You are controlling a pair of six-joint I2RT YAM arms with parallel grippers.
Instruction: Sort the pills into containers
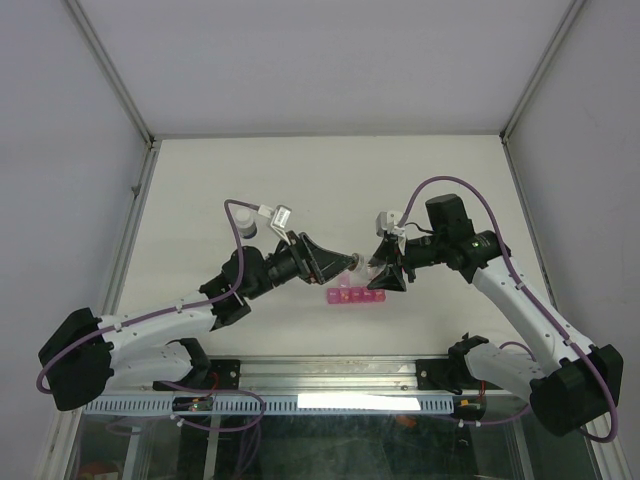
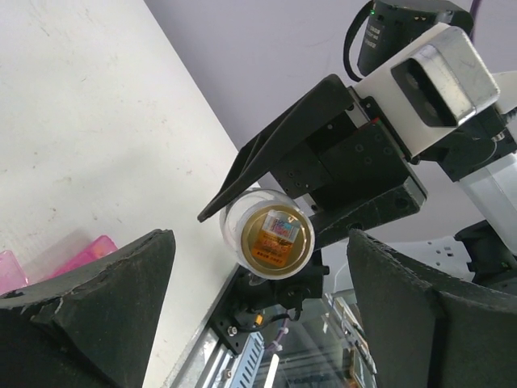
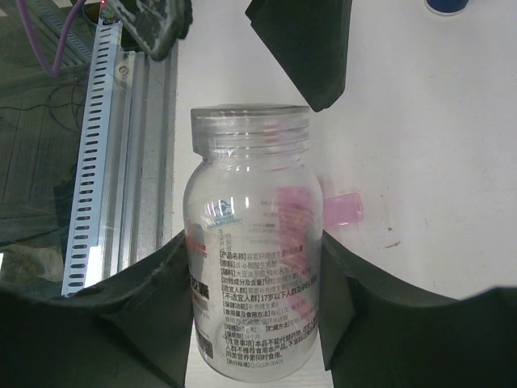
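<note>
One pink pill strip lies near the front middle of the table. Its long axis runs left to right, parallel to the near edge. It has what look like five compartments, though their contents are too small to make out. Close by it, the right claw pinches one clear bottle, capped and tipped with its mouth toward the left claw. The left claw is spread wide and holds nothing. Something orange-brown shows on the bottle's cap.
</note>
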